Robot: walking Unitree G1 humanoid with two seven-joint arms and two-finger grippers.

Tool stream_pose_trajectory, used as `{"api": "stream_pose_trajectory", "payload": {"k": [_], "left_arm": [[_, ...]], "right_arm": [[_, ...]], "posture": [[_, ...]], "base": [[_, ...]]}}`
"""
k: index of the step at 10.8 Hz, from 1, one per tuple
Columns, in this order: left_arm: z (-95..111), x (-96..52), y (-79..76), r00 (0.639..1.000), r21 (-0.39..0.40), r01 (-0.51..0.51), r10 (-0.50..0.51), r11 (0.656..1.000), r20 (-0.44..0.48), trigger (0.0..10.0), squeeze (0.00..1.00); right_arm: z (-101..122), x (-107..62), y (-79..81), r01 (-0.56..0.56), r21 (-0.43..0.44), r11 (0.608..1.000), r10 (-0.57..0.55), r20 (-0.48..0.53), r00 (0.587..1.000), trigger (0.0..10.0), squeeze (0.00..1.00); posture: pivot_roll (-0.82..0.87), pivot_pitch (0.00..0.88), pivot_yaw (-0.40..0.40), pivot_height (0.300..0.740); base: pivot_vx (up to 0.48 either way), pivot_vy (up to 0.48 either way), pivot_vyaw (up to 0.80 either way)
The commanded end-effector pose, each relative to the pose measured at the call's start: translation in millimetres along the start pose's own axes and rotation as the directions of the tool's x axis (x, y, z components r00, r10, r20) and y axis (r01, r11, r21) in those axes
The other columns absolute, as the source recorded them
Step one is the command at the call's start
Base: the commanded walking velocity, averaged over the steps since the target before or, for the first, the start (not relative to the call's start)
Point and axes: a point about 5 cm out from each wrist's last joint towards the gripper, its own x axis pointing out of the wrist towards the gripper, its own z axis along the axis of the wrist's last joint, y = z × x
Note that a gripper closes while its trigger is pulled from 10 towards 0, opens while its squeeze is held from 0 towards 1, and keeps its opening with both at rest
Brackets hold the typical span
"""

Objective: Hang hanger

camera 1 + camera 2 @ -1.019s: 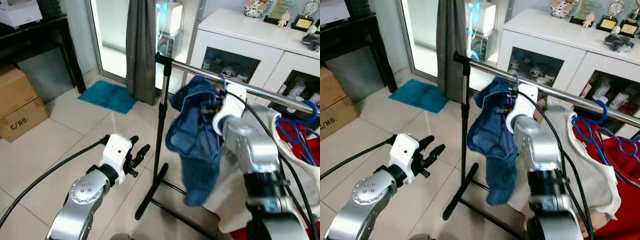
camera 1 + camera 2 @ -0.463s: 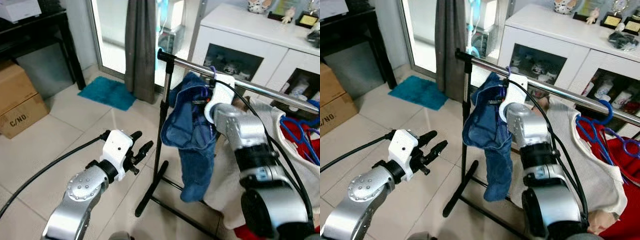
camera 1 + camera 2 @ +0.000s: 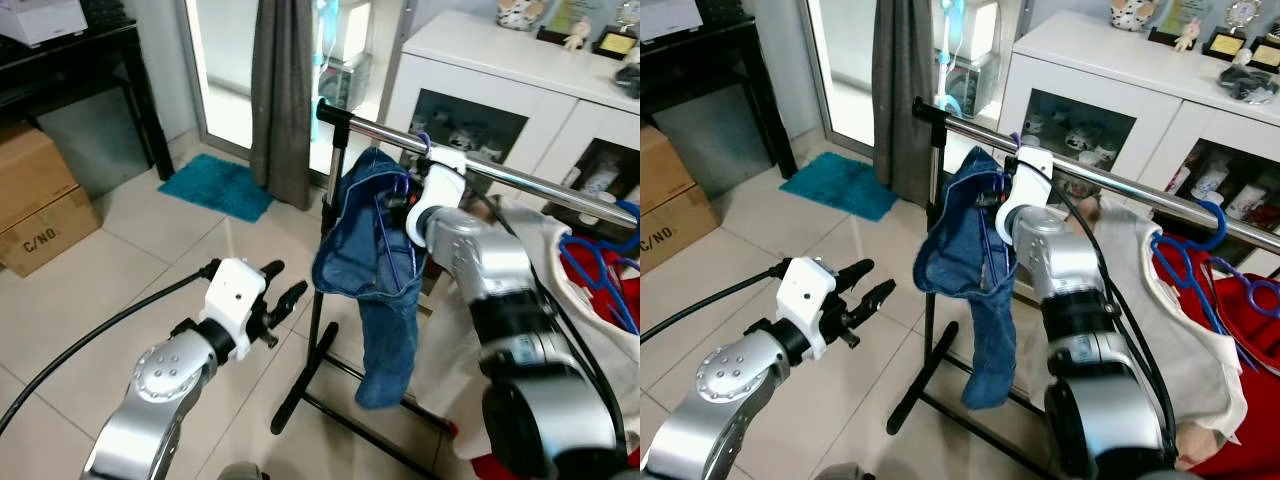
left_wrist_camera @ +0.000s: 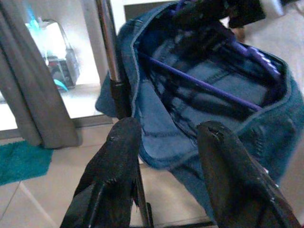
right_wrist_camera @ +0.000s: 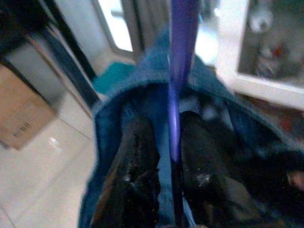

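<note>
Reaching up to the chrome rail (image 3: 520, 180) of the clothes rack (image 3: 322, 290), the right tool (image 5: 164, 156) is gripping the purple hanger (image 5: 176, 80) — the wrist view is showing the hanger's thin stem running between the two black fingers (image 5: 135, 156), which are sitting close on either side of it. The hanger is carrying a pair of blue jeans (image 3: 375, 270), and its hook (image 3: 424, 145) is sitting at the rail just beside the rack's black upright, though whether it is already resting over the bar is too small to tell. The jeans are drooping from the hanger, one leg trailing down toward the rack's black foot on the tiled floor (image 3: 130, 270). The left tool (image 3: 278, 300) is hovering lower and to the left of the rack, its fingers (image 4: 114, 175) spread apart and holding nothing — its wrist view is looking between them at the jeans and the upright. Further right along the rail, a white garment (image 3: 1180, 330) and blue hangers (image 3: 1185, 255) are hanging. Behind the rack are standing a white cabinet (image 3: 480, 70) and a grey curtain (image 3: 282, 90), with a teal mat (image 3: 215, 188) on the floor.
</note>
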Motion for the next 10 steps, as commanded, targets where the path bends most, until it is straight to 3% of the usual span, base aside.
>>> {"api": "stream_pose_trajectory", "payload": {"k": [1, 2, 4, 5, 7, 8, 9, 10], "left_arm": [[0.6, 2.5, 2.0, 1.0, -0.009, -0.015, 0.015, 1.0, 0.006, 10.0, 0.0], [0.6, 4.8, 1.8, 0.999, -0.027, -0.036, 0.036, 0.999, 0.013, 10.0, 0.0], [-1.9, 7.1, 0.0, 0.999, -0.06, -0.049, 0.049, 0.997, -0.002, 10.0, 0.0], [-2.9, 8.8, 0.8, 0.998, -0.088, -0.068, 0.068, 0.994, 0.003, 10.0, 0.0], [-3.2, 9.4, 5.4, 0.987, -0.113, -0.152, 0.156, 0.982, 0.025, 10.0, 0.0], [-2.8, 10.2, 5.7, 0.987, -0.11, -0.155, 0.158, 0.982, 0.021, 10.0, 0.0], [-1.1, 11.9, 4.6, 0.988, -0.092, -0.148, 0.151, 0.985, 0.024, 10.0, 0.0], [-0.6, 11.9, 4.1, 0.988, -0.084, -0.147, 0.15, 0.986, 0.026, 10.0, 0.0]], "right_arm": [[13.3, -9.1, -5.2, -0.026, 0.0, 1.0, 0.026, 0.071, 0.997, 10.0, 1.0], [18.0, -27.9, -8.0, -0.068, 0.007, 0.998, 0.067, 0.101, 0.993, 10.0, 1.0], [13.5, -47.2, -12.2, -0.096, -0.015, 0.995, 0.097, 0.084, 0.992, 10.0, 1.0], [5.1, -65.2, -15.7, -0.11, -0.071, 0.991, 0.114, 0.059, 0.992, 10.0, 1.0], [-6.6, -95.7, -10.3, -0.155, -0.068, 0.986, 0.16, 0.074, 0.984, 10.0, 1.0], [-12.4, -100.9, -6.2, -0.14, -0.085, 0.987, 0.148, 0.11, 0.983, 10.0, 1.0], [-24.8, -103.2, -0.3, -0.174, -0.051, 0.983, 0.178, 0.1, 0.979, 10.0, 1.0], [-25.4, -103.1, -0.8, -0.141, 0.001, 0.99, 0.14, 0.119, 0.983, 10.0, 1.0]], "posture": [[0.16, 0.0, -0.057, 0.74], [0.15, 0.0, -0.048, 0.74], [0.14, 0.0, -0.03, 0.74], [0.13, 0.0, -0.023, 0.74], [0.11, 0.0, -0.012, 0.74], [0.1, 0.0, -0.012, 0.74], [0.1, 0.0, -0.012, 0.74], [0.1, 0.0, -0.017, 0.74]], "base": [[0.0, 0.0, 0.0], [0.0, 0.0, 0.0], [0.0, 0.0, 0.0], [0.0, 0.0, 0.0], [0.0, 0.0, 0.0], [0.0, -0.382, 0.0], [0.0, -0.412, 0.0], [0.0, -0.412, 0.0]]}}
